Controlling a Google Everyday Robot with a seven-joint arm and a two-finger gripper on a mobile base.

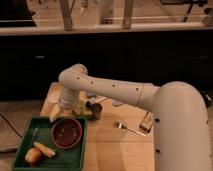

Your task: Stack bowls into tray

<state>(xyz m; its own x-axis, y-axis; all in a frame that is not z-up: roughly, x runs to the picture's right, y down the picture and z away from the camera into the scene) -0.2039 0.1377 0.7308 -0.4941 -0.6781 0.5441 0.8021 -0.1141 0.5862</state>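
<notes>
The glossy reddish-brown bowl (66,132) sits upright inside the dark green tray (33,134), toward its far right side. My gripper (61,109) hangs from the white arm (105,90) just beyond the tray's far edge, above and slightly left of the bowl, and apart from it. The smaller pale bowl is not clearly in view; it may be hidden behind the arm.
A small grey metal cup (95,110) stands on the wooden table (112,147) right of my gripper. A fork (127,128) and a small object (146,122) lie further right. Two orange-yellow food pieces (39,151) lie in the tray's near left. A dark counter runs behind the table.
</notes>
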